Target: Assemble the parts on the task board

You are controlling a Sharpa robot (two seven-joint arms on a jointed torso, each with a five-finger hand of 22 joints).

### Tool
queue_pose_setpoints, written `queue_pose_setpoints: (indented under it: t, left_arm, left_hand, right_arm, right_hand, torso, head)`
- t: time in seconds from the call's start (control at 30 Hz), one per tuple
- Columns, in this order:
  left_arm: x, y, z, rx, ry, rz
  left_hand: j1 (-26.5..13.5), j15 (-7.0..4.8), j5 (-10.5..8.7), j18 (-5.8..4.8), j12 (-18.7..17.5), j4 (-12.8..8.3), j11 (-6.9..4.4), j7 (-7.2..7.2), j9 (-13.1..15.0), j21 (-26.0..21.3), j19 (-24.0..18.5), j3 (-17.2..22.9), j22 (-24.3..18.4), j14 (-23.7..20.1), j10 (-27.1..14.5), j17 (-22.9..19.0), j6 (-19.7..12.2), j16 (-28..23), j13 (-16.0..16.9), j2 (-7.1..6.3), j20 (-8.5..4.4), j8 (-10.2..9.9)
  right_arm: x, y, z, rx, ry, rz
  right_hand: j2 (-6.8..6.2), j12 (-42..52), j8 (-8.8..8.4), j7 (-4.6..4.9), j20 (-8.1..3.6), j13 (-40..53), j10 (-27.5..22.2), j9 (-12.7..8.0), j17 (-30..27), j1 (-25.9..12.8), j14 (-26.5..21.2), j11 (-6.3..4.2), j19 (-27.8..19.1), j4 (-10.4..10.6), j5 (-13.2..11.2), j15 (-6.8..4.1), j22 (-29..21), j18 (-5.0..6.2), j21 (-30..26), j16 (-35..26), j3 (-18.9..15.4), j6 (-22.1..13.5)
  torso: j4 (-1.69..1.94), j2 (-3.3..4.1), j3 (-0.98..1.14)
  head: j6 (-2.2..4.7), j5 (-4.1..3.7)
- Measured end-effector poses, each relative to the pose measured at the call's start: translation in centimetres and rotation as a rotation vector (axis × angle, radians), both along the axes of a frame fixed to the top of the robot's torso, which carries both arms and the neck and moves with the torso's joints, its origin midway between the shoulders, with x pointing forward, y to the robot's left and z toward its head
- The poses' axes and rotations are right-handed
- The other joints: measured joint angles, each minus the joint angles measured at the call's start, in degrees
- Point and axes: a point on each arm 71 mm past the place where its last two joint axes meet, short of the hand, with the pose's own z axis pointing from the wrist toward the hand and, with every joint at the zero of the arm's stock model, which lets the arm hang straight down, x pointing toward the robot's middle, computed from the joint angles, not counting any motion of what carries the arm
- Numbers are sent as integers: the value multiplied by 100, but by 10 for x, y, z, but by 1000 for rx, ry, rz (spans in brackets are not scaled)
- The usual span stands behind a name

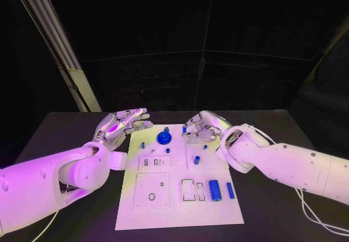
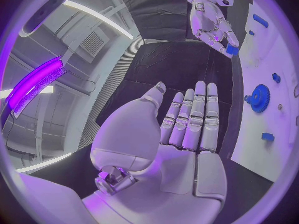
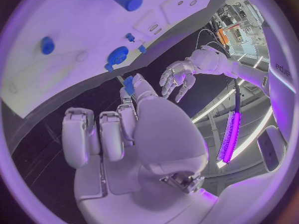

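The white task board [image 1: 182,201] lies at the table's centre, long axis running toward twelve o'clock. Near its far end sits a blue gear-like disc [image 1: 164,136]; a blue cylinder [image 1: 215,190] and a thinner blue rod [image 1: 230,190] lie toward four o'clock. At one o'clock the right hand [image 1: 200,127] pinches a small blue part [image 3: 128,84] over the board's far edge. At eleven o'clock the left hand [image 1: 123,125] hovers beside the board, fingers extended, holding nothing.
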Motion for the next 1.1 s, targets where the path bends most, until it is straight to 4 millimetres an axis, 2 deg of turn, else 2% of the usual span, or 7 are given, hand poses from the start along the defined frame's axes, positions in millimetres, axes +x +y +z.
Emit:
queue_pose_setpoints:
  t: [0.17,0.2,0.3,0.43,0.63,0.83,1.1]
  left_arm:
    - [3,1,1,1,-2,8]
    - [4,2,1,2,-3,10]
    - [5,3,1,2,-3,15]
    - [6,4,1,1,-2,20]
    - [7,3,1,-1,-1,19]
    - [7,2,1,-3,0,19]
    - [8,2,1,-3,1,20]
  left_hand:
    - [0,0,0,0,0,0,0,0,0,-21,0,0,0,0,0,0,0,0,0,0,0,0]
    - [0,0,0,0,0,0,0,0,0,-21,0,0,0,0,0,0,0,0,0,0,0,0]
    - [0,0,0,0,0,0,0,0,0,-21,0,0,0,0,0,0,0,0,0,0,0,0]
    - [0,0,0,0,0,0,0,0,0,-21,0,0,-4,0,0,-1,0,0,0,0,0,0]
    - [-5,0,0,0,0,0,0,0,0,-21,0,0,-4,0,0,-1,0,0,0,5,0,0]
    - [-21,0,0,0,0,0,0,0,0,-21,0,0,-4,0,0,-1,0,0,0,21,0,0]
    - [-21,0,0,0,0,0,0,0,0,-21,0,0,-3,0,0,-1,0,0,0,21,0,0]
  right_arm:
    - [-5,36,-5,-39,1,40]
    - [-7,43,-7,-52,3,50]
    - [-10,57,-14,-85,5,75]
    - [-16,74,-22,-131,5,109]
    - [-20,88,-32,-191,5,138]
    - [-23,92,-39,-232,-4,148]
    - [-25,93,-46,-266,-13,152]
  right_hand:
    - [-24,1,-3,-1,0,-15,0,-1,0,-24,0,0,0,1,-10,1,0,0,0,0,1,0]
    - [-49,1,-3,-31,0,-96,10,-1,0,-51,0,-10,0,38,-10,1,0,0,0,0,-3,30]
    - [-42,1,-4,-53,0,-124,39,-2,0,-93,0,-39,0,45,-11,1,0,0,0,0,3,52]
    - [-51,3,-6,-56,0,-128,41,-5,0,-116,0,-41,0,47,-22,0,0,0,0,0,1,55]
    - [-66,3,-23,-82,0,-164,71,-19,2,-143,0,-72,0,47,-22,1,0,0,0,-1,1,80]
    - [-82,4,-38,-85,0,-177,74,-23,4,-159,0,-75,-1,63,-28,1,0,0,0,-1,16,82]
    - [-103,4,-67,-115,0,-213,131,-22,4,-179,0,-132,-1,65,-5,1,0,0,-1,-1,17,110]
  torso:
    - [20,-31,-18]
    - [21,-32,-18]
    - [28,-41,-21]
    - [35,-42,-24]
    - [36,-42,-23]
    - [34,-40,-19]
    - [30,-38,-13]
  head:
    - [-90,128]
    - [-99,156]
    - [-151,234]
    - [-181,309]
    - [-182,339]
    - [-224,368]
    - [-283,376]
